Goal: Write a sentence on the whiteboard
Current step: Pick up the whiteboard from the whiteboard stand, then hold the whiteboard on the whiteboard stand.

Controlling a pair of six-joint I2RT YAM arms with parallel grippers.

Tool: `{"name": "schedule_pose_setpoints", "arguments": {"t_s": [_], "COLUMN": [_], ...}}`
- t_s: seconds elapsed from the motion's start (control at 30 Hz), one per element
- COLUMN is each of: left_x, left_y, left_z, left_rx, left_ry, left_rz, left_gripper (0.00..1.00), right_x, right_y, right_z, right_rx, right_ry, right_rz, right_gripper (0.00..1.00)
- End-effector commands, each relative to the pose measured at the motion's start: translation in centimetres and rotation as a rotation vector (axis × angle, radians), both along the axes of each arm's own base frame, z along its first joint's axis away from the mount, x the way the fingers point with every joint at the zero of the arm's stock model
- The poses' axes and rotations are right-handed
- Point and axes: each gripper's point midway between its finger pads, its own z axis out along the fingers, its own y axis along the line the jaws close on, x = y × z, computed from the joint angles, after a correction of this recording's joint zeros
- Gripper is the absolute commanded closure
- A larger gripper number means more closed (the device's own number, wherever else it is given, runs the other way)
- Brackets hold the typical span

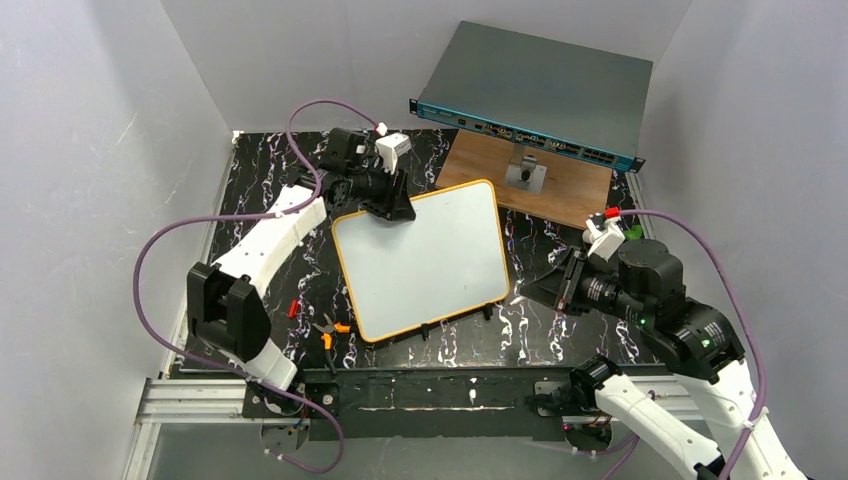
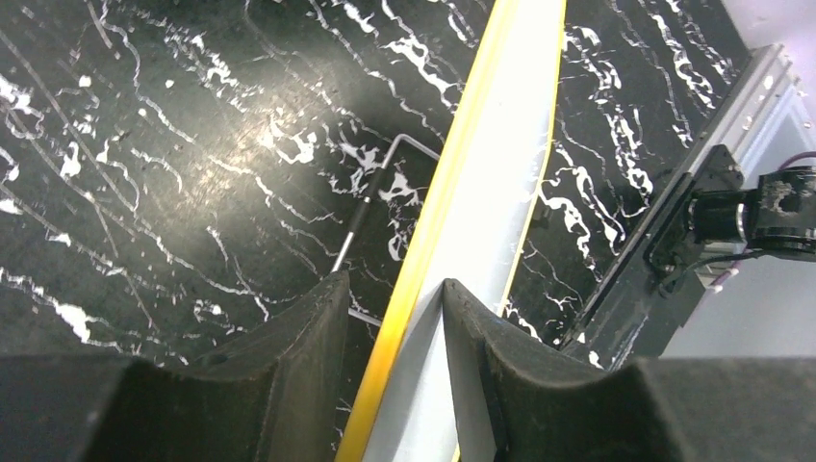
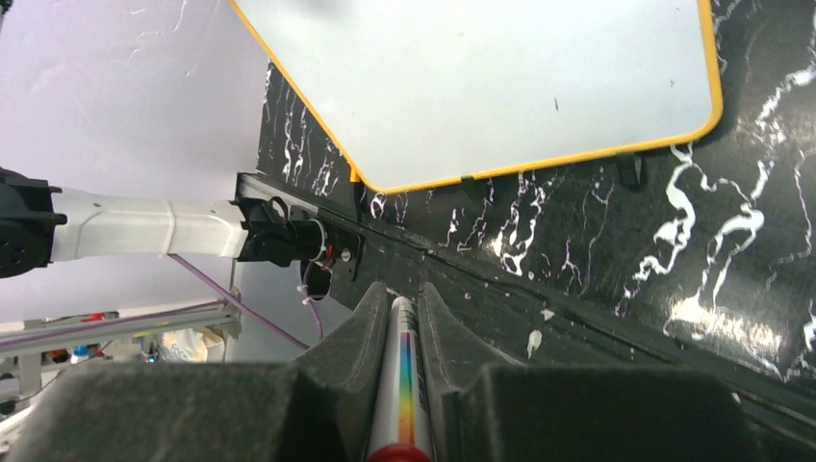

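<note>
The whiteboard (image 1: 420, 260) lies in the middle of the black marbled table, white with an orange rim, and its face is blank; no sentence shows on it. My left gripper (image 1: 388, 205) is at about the middle of the board's far edge. In the left wrist view its fingers (image 2: 393, 282) straddle the rim, shut on the whiteboard (image 2: 491, 192). My right gripper (image 1: 540, 287) hovers just off the board's right edge, pointing toward it. It (image 3: 401, 289) is shut on a white marker (image 3: 402, 385) with a rainbow stripe, tip forward. The board's near corner (image 3: 481, 87) lies ahead of it.
A grey rack-mount box with a teal front (image 1: 540, 90) stands at the back right over a wooden plate (image 1: 565, 190). Orange-handled pliers (image 1: 328, 330) lie near the board's front left corner. A wire stand leg (image 2: 370, 207) shows beneath the board.
</note>
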Motion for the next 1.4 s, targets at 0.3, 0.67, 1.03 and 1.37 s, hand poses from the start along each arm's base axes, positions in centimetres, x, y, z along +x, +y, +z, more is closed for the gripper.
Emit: {"name": "schedule_pose_setpoints", "arguments": {"t_s": [0.3, 0.67, 1.03, 1.37], "left_x": [0.2, 0.8, 1.2, 0.8], "left_y": [1.6, 1.4, 1.3, 1.5], "left_z": [1.0, 1.6, 2.0, 1.7], "left_rx": [0.011, 0.002, 0.002, -0.004], "left_ry": [-0.136, -0.174, -0.181, -0.163], "left_rz": [0.094, 0.083, 0.086, 0.111], "left_gripper": [1.00, 1.00, 1.00, 1.00], "right_x": [4.5, 6.2, 7.0, 7.9], "right_y": [4.5, 11.0, 19.5, 24.7], "right_z": [4.7, 7.4, 4.7, 3.8], "right_rx": [0.163, 0.239, 0.162, 0.214], "right_ry": [-0.463, -0.654, -0.851, -0.910], "right_rz": [0.157, 0.272, 0.382, 0.373], "right_gripper": [0.99, 0.99, 0.99, 0.99]}}
